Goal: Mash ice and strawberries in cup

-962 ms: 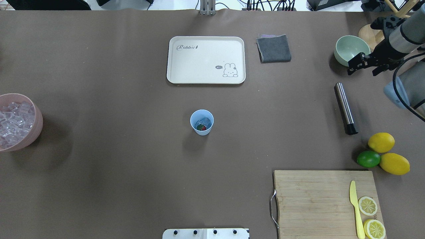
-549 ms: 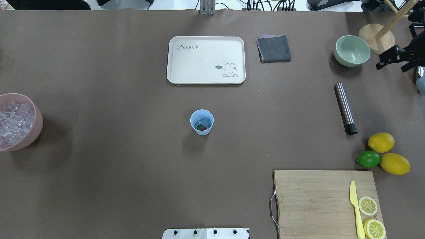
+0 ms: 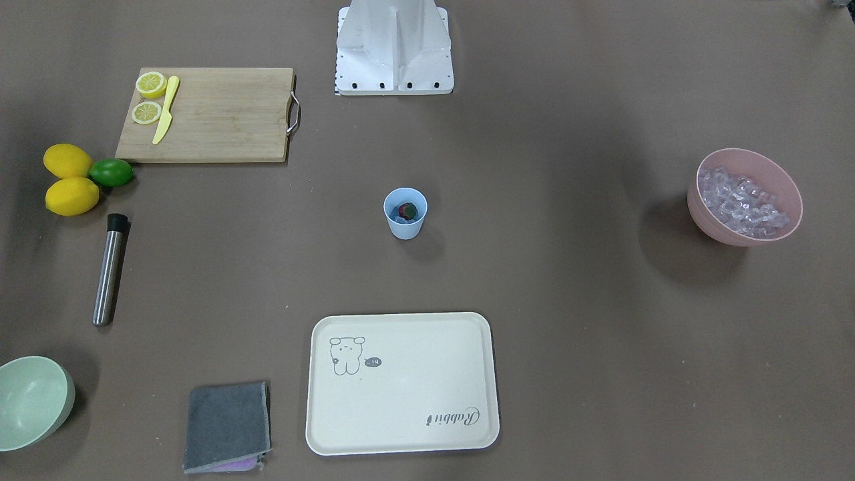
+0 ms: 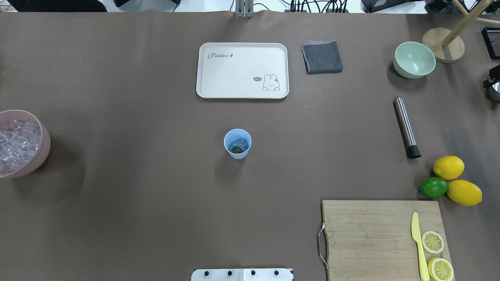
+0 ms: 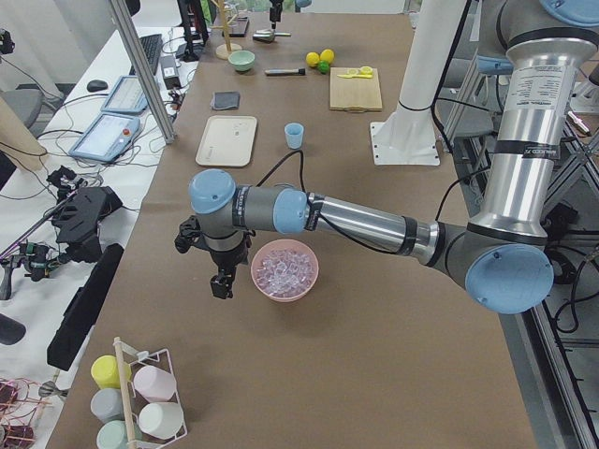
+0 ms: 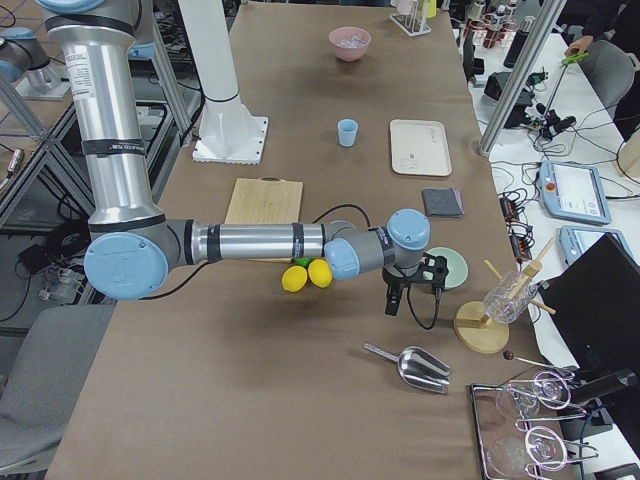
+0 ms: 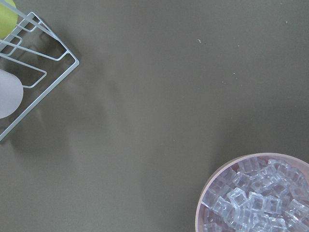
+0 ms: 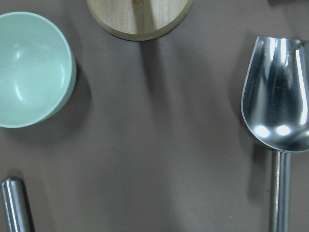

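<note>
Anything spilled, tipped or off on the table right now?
Nothing stands out. The cup stands upright with ice and the strawberry inside; the other cubes sit inside the pink bowl. The metal muddler lies on its side.

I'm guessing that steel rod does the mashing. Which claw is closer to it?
Right. The right claw hangs by the green bowl, close to the steel rod; the left claw hangs beside the pink bowl, at the table's opposite end.

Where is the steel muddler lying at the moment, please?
In the overhead view, the steel muddler lies flat on the robot's right side of the table, between the pale green bowl and the lemons.
</note>
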